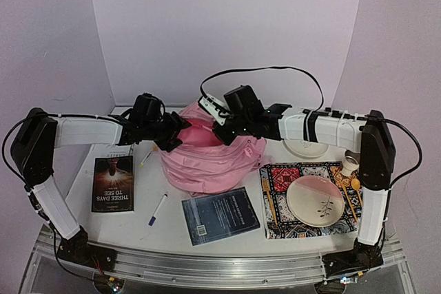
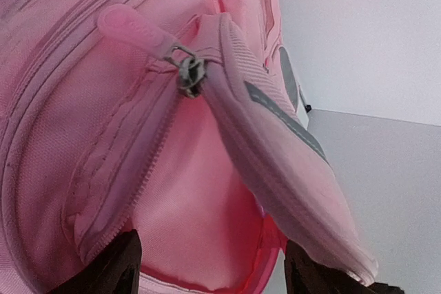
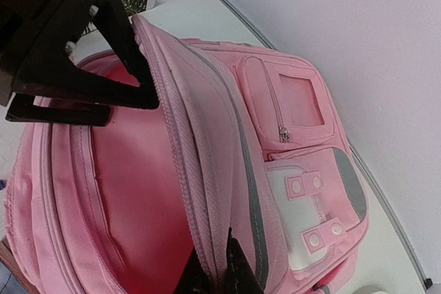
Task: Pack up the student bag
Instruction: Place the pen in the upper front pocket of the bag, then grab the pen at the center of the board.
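Note:
The student bag [image 1: 207,166] is a soft pink backpack in the middle of the table, its main compartment gaping. My left gripper [image 1: 180,131] hovers at the left rim of that opening. In the left wrist view it [image 2: 213,275] is open, with only pink lining [image 2: 200,204] between the fingers and a zip pull [image 2: 187,74] above. My right gripper [image 1: 222,135] is shut on the bag's zip edge [image 3: 207,191] and holds the front panel up. The right wrist view shows its fingertips [image 3: 220,275] pinching that edge beside the front pockets [image 3: 303,163]. The compartment's bottom is hidden.
Left of the bag lie a dark book [image 1: 114,182] and two pens [image 1: 158,208] [image 1: 146,156]. A dark blue book [image 1: 220,215] lies in front. On the right, a patterned placemat [image 1: 275,180] carries a plate [image 1: 315,200], fork and wooden spoons; a cup [image 1: 350,163] and white plate [image 1: 303,148] stand behind.

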